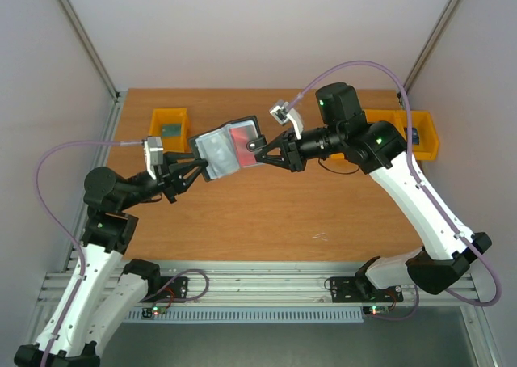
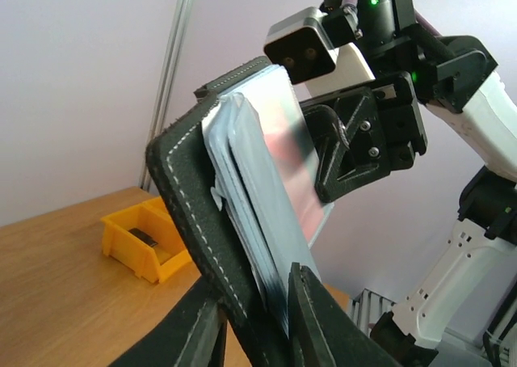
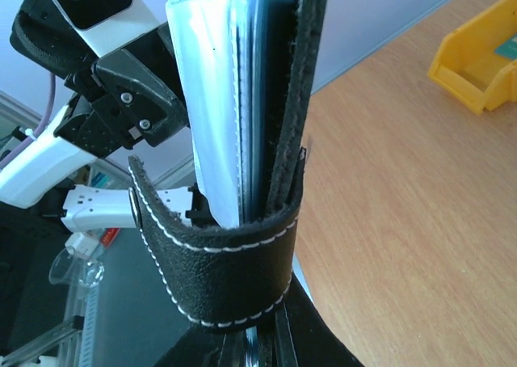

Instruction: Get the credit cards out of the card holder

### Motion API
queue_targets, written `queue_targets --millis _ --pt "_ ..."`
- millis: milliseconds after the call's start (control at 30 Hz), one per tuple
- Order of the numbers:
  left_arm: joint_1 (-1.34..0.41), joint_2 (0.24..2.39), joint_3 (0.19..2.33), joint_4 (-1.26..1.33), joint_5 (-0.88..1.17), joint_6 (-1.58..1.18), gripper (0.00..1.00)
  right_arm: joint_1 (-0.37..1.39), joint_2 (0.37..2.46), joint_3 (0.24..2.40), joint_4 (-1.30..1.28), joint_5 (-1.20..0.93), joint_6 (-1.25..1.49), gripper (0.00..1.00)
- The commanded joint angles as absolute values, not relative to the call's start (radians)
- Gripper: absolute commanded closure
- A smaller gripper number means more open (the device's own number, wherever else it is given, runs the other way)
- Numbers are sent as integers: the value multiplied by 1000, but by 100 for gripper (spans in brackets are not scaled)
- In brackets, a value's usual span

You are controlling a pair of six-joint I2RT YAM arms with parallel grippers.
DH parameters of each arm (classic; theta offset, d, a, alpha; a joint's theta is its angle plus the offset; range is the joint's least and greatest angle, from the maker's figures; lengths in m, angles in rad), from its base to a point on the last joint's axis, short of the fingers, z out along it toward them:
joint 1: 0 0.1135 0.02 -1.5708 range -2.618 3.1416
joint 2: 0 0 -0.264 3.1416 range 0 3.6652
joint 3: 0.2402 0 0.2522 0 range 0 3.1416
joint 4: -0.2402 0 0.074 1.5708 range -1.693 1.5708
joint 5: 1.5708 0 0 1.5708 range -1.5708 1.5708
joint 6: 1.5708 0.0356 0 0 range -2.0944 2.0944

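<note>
The black card holder [image 1: 220, 150] hangs open in the air between my two grippers. My left gripper [image 1: 196, 170] is closing on its near left edge; in the left wrist view my left gripper [image 2: 258, 322] is closing around the black cover [image 2: 194, 213] and its blue-grey pockets. My right gripper [image 1: 257, 146] is shut on its right edge, where the red card [image 1: 242, 136] shows; the red card [image 2: 295, 153] looks pink under glare. In the right wrist view the holder stands edge-on with its black tab [image 3: 230, 266] looped around the pockets. I see no dark card in the holder.
A yellow bin [image 1: 157, 116] stands at the back left of the wooden table with a dark flat item [image 1: 170, 129] in it. A second yellow bin [image 1: 428, 145] stands at the back right behind my right arm. Pale walls enclose the table.
</note>
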State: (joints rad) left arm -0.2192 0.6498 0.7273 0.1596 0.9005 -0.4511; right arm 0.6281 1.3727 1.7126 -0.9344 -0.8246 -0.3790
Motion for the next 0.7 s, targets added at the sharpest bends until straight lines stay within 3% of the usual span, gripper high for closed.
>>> queue_targets --millis 0,100,267,467,600,667 --pt "-239 670 750 191 945 -422 77 641 1371 1732 -885 -863 -335 99" --pt "-272 681 753 184 939 -429 79 675 1386 1714 -826 -837 -324 99" --pt "-292 689 751 185 904 -433 100 694 1416 1700 -767 -827 -301 97" --pt "-293 683 741 154 855 -432 100 709 1427 1686 -759 -744 -303 49" --pt "-292 683 729 163 848 -439 100 761 1437 1687 -737 -580 -317 32" --pt "-292 686 729 171 849 -448 100 780 1450 1687 -727 -545 -321 29"
